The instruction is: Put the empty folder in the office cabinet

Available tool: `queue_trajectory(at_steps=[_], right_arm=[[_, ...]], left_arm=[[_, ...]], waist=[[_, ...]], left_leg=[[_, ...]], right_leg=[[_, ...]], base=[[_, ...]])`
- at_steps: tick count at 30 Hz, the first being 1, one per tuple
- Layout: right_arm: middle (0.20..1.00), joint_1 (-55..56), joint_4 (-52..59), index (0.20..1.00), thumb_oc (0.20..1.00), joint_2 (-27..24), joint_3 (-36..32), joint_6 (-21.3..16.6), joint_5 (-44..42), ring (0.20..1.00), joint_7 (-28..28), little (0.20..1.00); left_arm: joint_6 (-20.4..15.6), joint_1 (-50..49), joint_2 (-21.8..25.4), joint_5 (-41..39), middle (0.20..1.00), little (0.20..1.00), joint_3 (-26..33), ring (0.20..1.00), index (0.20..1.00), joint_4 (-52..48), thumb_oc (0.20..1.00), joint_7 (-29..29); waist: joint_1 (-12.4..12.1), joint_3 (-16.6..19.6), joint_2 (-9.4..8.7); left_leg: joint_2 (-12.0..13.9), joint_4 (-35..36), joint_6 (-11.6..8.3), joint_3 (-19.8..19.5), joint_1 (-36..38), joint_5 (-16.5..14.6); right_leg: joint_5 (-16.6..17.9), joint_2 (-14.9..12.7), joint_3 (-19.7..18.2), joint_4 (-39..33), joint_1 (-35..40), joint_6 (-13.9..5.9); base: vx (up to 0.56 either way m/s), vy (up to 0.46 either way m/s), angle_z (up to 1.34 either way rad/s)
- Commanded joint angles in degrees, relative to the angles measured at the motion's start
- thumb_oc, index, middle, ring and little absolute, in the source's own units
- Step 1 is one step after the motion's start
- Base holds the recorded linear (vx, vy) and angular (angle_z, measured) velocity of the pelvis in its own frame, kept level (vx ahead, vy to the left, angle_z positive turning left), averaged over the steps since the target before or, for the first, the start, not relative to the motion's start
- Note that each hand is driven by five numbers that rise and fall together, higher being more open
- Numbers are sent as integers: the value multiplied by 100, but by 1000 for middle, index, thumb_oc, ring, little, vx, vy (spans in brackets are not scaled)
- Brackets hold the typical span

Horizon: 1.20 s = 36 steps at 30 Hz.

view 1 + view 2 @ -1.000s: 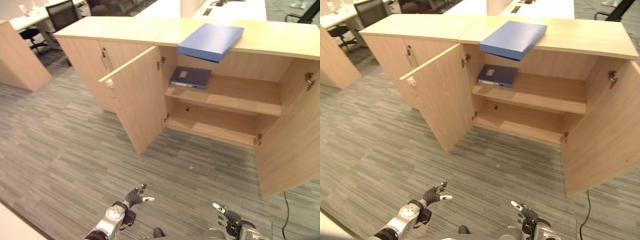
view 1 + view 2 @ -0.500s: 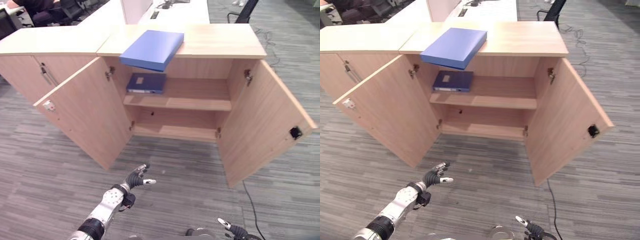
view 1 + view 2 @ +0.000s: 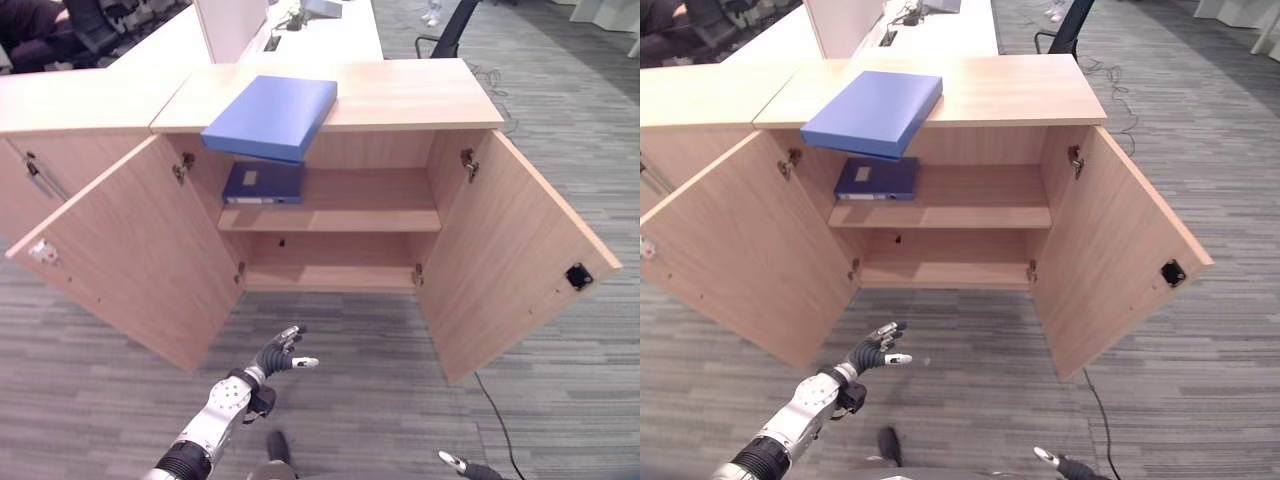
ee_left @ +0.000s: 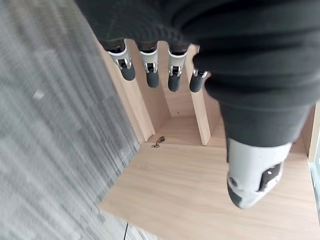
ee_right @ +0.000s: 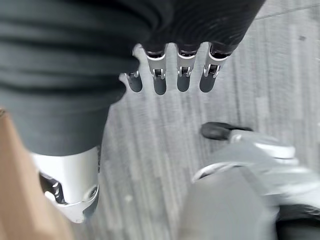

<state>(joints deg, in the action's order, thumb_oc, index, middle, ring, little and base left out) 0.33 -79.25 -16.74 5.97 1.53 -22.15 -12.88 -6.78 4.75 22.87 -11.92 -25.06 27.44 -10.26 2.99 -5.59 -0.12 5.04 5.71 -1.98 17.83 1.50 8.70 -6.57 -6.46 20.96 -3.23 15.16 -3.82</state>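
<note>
Blue folder (image 3: 272, 117) atop cabinet (image 3: 400, 95); left robot hand (image 3: 277, 356) and right robot hand (image 5: 170, 75) loose-fingered, empty.

both hands empty — left hand (image 3: 277, 354), right hand (image 5: 170, 80)

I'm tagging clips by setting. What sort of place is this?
Most likely an open-plan office. A low wooden cabinet stands with both doors open; a blue folder lies on top and a darker one on its upper shelf. Behind are white desks and an office chair, on grey carpet.
</note>
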Motion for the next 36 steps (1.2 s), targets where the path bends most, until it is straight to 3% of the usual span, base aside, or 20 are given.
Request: queue_trajectory(at_steps=[1, 5, 7, 8, 9, 12, 13, 14, 15, 16, 20, 24, 27, 28, 29, 32, 36], right_arm=[[1000, -221, -49, 1000, 1000, 7, -128, -10, 195, 1000, -110, 1000], [1000, -242, -51, 1000, 1000, 41, -189, 27, 281, 1000, -138, 1000], [1000, -251, -66, 1000, 1000, 94, -170, 49, 333, 1000, -188, 1000], [1000, -251, -65, 1000, 1000, 94, -170, 49, 333, 1000, -188, 1000], [1000, -242, 1, 1000, 1000, 134, -140, 70, 283, 1000, -204, 1000], [1000, -212, 135, 1000, 1000, 208, -82, 74, 164, 1000, -204, 1000], [1000, -214, 182, 1000, 1000, 259, -35, 75, 129, 1000, -199, 1000], [1000, -216, 262, 1000, 1000, 325, 45, 100, 60, 1000, -193, 1000], [1000, -216, 266, 1000, 1000, 324, 50, 103, 57, 1000, -190, 1000], [1000, -206, 291, 1000, 1000, 350, 41, 108, -18, 1000, -159, 1000], [1000, -170, 249, 1000, 1000, 431, 30, 115, -68, 1000, -131, 1000], [1000, -123, 141, 1000, 1000, 462, -6, 109, -41, 1000, -128, 1000], [1000, -81, 62, 1000, 1000, 483, -63, 94, -61, 1000, -108, 1000], [1000, -52, 15, 1000, 1000, 532, -64, 78, -51, 1000, -90, 1000], [1000, -49, 13, 1000, 1000, 536, -58, 77, -51, 1000, -89, 1000], [1000, 20, 6, 1000, 1000, 649, 81, 25, -17, 1000, 48, 1000], [1000, 63, 20, 1000, 1000, 671, 258, -25, 33, 1000, 131, 1000]], left_arm=[[-291, 228, 132, 112, 1000, 1000, 185, 1000, 1000, -470, 1000, -90], [-336, 219, 306, 111, 1000, 1000, 229, 1000, 1000, -850, 1000, -128], [-323, 191, 345, 29, 1000, 1000, 326, 1000, 1000, -973, 1000, -84], [-322, 191, 346, 29, 1000, 1000, 326, 1000, 1000, -974, 1000, -84], [-294, 185, 330, -70, 1000, 1000, 402, 1000, 1000, -1029, 1000, -14], [-226, 121, 215, -456, 1000, 1000, 491, 1000, 1000, -1014, 1000, 40], [-205, 92, 96, -698, 1000, 1000, 553, 1000, 1000, -976, 1000, 122], [-198, 95, -69, -837, 1000, 1000, 589, 1000, 1000, -895, 1000, 252], [-199, 97, -72, -837, 1000, 1000, 591, 1000, 1000, -892, 1000, 255], [-252, 155, -103, -758, 1000, 1000, 592, 1000, 1000, -920, 1000, 312], [-267, 221, -145, -549, 1000, 1000, 639, 1000, 1000, -1058, 1000, 395], [-358, 373, 99, -48, 1000, 1000, 649, 1000, 1000, -1668, 1000, 352], [-544, 467, 367, 577, 1000, 1000, 816, 1000, 1000, -2348, 1000, 463], [-735, 517, 563, 1220, 1000, 1000, 980, 1000, 1000, -2756, 1000, 697], [-729, 502, 566, 1229, 1000, 1000, 985, 1000, 1000, -2770, 1000, 700], [-882, 691, 882, 2764, 1000, 1000, 1269, 1000, 1000, -2965, 1000, 1416], [-968, 1226, 1006, 3480, 1000, 1000, 1054, 1000, 1000, -2755, 1000, 1931]], waist=[[-150, 157, 36], [-207, 244, 75], [-259, 249, 114], [-262, 251, 111], [-225, 173, 136], [-176, 38, 197], [-153, -5, 212], [-71, -70, 220], [-66, -69, 231], [-9, -84, 155], [-16, 2, 62], [-26, 197, -5], [-36, 245, -62], [-50, 267, -120], [-42, 259, -124], [-39, 323, -187], [22, 365, -201]], left_leg=[[25, -482, -184, 103, -256, -733], [-310, -374, 101, 148, -53, -1000], [-571, -244, 337, 98, 182, -1173], [-575, -242, 338, 102, 181, -1173], [-707, -161, 484, 61, 362, -1255], [-713, -137, 575, 100, 507, -1333], [-676, -121, 545, 84, 529, -1317], [-616, -134, 470, -10, 505, -1274], [-595, -138, 457, -14, 503, -1275], [-588, -189, 395, -101, 457, -1286], [-557, -134, 335, -95, 444, -1235], [-460, -71, 194, -133, 363, -1165], [-416, -71, 130, -184, 384, -1183], [-394, -71, 123, -106, 376, -1086], [-394, -71, 121, -110, 391, -1091], [-349, -71, 54, -87, 474, -1120], [-318, -71, 25, -36, 529, -1140]], right_leg=[[13, -211, -25, 325, -433, -238], [100, -560, -86, 747, -538, -432], [325, -919, -133, 1682, -835, -559], [319, -924, -139, 1693, -844, -561], [773, -1163, -189, 2476, -1138, -588], [721, -1302, -180, 3163, -1614, -489], [569, -1192, -142, 3037, -1750, -414], [317, -802, -209, 2436, -1882, -288], [320, -777, -195, 2404, -1865, -269], [274, -554, -366, 1647, -1767, -362], [374, -378, -355, 1010, -1514, -395], [488, -213, -198, 518, -1256, -418], [524, -140, -145, 323, -1105, -409], [615, -114, -39, 219, -1069, -363], [615, -112, -34, 210, -1048, -364], [612, -37, -36, 37, -899, -354], [612, -1, -111, -13, -845, -347]], base=[[213, 226, -6], [169, 214, 2], [170, 281, -5], [91, 242, -7], [62, 217, -8], [52, 141, -1], [31, -99, 5], [25, -114, -4], [32, -199, 5], [22, -111, 28], [24, -122, 47], [62, -148, 2], [41, -123, 6], [-29, -75, -1], [-10, -109, 0], [49, -81, 7], [35, -46, 4]])
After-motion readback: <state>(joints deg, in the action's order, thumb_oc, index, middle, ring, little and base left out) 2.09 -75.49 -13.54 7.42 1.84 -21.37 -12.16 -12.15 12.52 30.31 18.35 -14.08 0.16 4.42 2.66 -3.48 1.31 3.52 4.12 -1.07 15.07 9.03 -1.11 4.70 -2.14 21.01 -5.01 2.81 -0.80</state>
